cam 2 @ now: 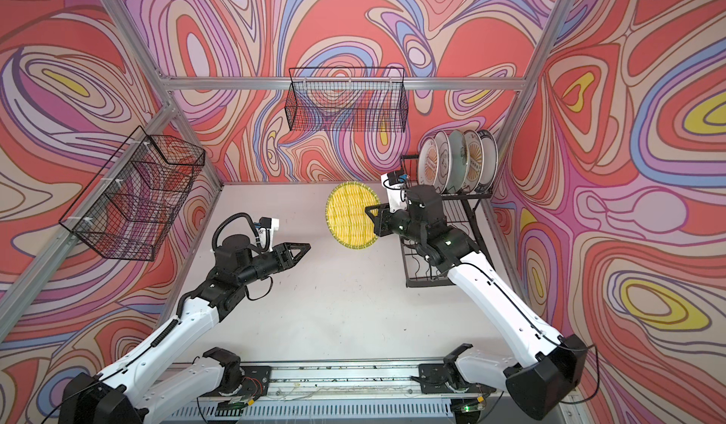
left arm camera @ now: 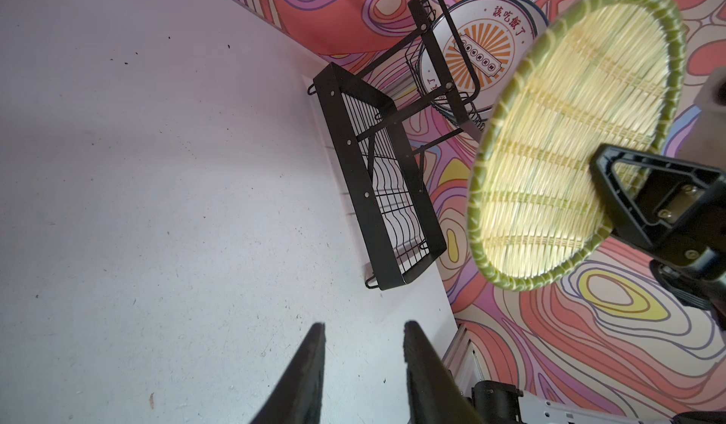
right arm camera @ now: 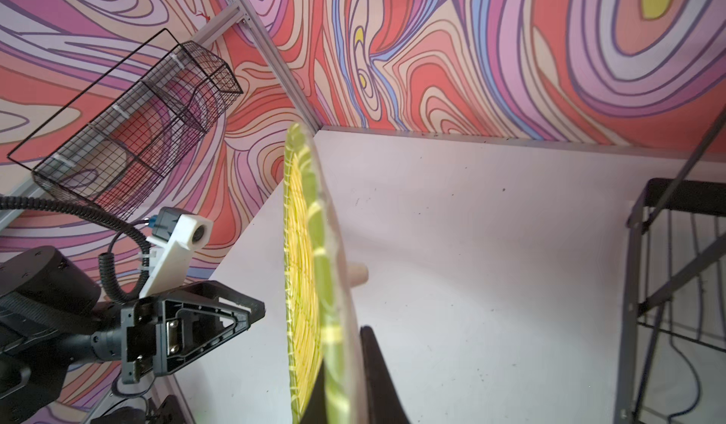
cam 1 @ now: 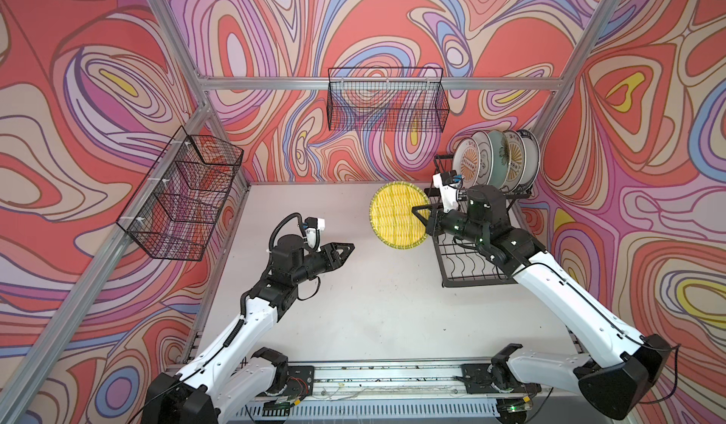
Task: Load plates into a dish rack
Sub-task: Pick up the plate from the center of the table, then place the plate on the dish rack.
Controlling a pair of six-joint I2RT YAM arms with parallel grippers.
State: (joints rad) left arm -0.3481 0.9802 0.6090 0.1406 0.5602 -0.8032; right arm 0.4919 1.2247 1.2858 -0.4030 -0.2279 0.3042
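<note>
1. The right gripper [cam 1: 419,211] is clamped on the rim of the yellow plate [cam 1: 395,216]. The plate hangs on edge above the table [cam 1: 353,316], just beside the rack [cam 1: 480,282]. The upright hold probably serves to lower the rim straight into a slot.
2. Five plates [cam 1: 495,159] stand on edge, close together, in the rack's raised tier at its far end. The lower tier's wavy wires are bare. No plate lies on the table, so this appears to be the last one to load.
3. The left gripper [cam 1: 347,248] hovers over the table with its jaws a narrow gap apart and empty. It points toward the plate's face without touching it.
4. The table is pale, flat and flecked with small dark specks.
5. Swirl-patterned walls [cam 1: 98,88] enclose the table. Black mesh baskets [cam 1: 387,100] hang on the back and left walls.
</note>
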